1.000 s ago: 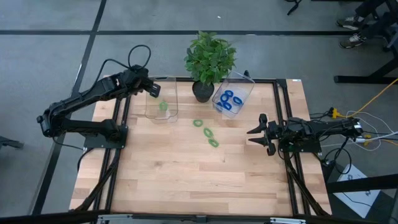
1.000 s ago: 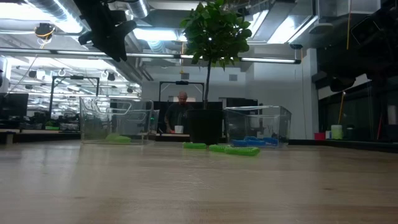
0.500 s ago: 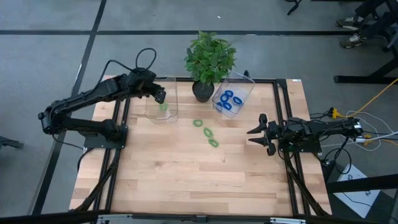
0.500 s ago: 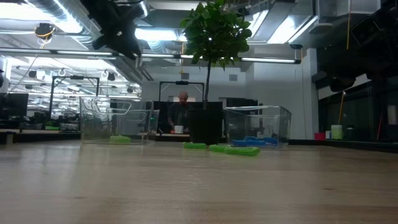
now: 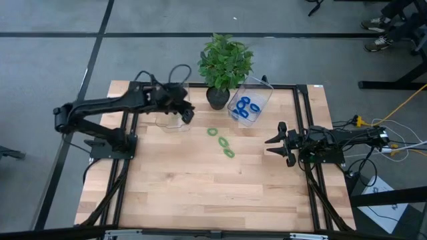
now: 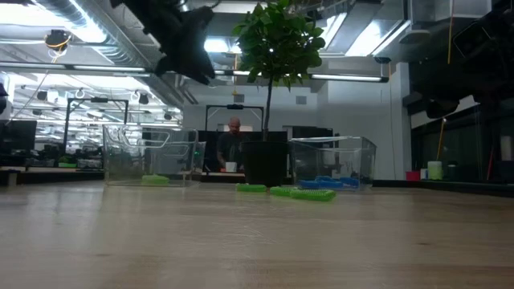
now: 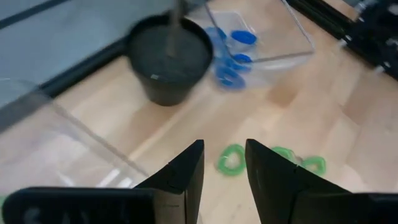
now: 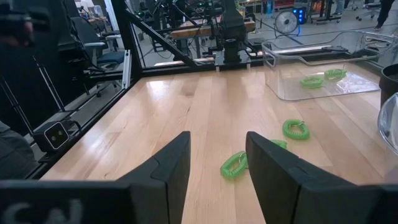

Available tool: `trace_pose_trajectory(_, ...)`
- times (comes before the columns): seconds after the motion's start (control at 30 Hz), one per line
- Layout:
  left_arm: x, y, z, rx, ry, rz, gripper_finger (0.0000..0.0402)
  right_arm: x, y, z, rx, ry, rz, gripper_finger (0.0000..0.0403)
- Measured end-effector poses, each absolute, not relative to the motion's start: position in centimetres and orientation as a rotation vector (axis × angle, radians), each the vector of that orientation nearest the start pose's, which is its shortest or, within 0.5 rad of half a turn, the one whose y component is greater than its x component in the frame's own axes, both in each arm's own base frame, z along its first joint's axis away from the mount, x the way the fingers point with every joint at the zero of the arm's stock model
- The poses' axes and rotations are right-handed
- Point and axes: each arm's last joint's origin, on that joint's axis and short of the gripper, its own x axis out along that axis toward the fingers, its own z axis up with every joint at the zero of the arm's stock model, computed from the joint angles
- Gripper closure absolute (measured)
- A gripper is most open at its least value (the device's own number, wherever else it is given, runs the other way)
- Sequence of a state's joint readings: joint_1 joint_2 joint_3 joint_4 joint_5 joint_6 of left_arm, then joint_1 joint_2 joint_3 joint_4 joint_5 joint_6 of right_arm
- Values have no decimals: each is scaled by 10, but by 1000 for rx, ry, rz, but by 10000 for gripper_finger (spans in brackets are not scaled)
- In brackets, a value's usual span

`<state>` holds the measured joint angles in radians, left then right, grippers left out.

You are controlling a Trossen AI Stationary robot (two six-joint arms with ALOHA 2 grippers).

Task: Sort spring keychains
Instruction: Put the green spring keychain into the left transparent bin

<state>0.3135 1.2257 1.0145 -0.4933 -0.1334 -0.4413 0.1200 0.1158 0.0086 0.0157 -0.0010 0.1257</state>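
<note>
Three light green spring keychains (image 5: 223, 141) lie in a slanting row on the wood in the middle of the table. Several blue keychains (image 5: 245, 108) lie in the right clear bin (image 5: 261, 95). Two green ones (image 8: 313, 81) lie in the left clear bin (image 5: 163, 123). My left gripper (image 5: 189, 115) hangs open and empty in the air over that bin's right edge, pointing slantwise down toward the green row (image 7: 232, 160). My right gripper (image 5: 270, 145) waits open and level at the table's right side.
A potted plant (image 5: 225, 63) in a black pot (image 5: 217, 98) stands between the two bins at the far edge. Black frame rails (image 5: 303, 127) run along the table's sides. Bare wood (image 5: 200, 193) fills the near half. A person shows far behind the table (image 6: 234, 128).
My left gripper has swung from over the left bin's far left corner toward the table's right and a little down, ending over the bin's right edge. It has tipped further downward. Its fingers stay open. The keychains have not moved.
</note>
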Motion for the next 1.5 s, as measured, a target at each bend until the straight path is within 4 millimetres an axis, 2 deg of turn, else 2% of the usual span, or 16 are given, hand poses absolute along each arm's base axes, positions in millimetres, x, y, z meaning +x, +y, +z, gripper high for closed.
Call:
trace_pose_trajectory(0.43, 302, 55, 251, -475, 687, 351, 291, 103, 12, 159, 120, 98, 115, 249)
trace_pose_trajectory(0.63, 320, 39, 232, -419, 721, 283, 291, 103, 12, 159, 120, 99, 115, 249)
trace_pose_trajectory(0.73, 326, 30, 225, -347, 733, 232, 291, 103, 12, 159, 120, 99, 115, 249)
trace_pose_trajectory(0.93, 337, 13, 215, -74, 742, 84, 299, 103, 12, 159, 120, 99, 115, 249)
trace_pose_trajectory(1.1, 341, 9, 204, -10, 774, 56, 304, 103, 12, 159, 120, 99, 115, 249)
trace_pose_trajectory(1.3, 341, 14, 200, 2, 820, 77, 304, 103, 12, 159, 120, 99, 115, 249)
trace_pose_trajectory(1.5, 347, 19, 221, 66, 892, 82, 304, 103, 12, 159, 120, 99, 115, 249)
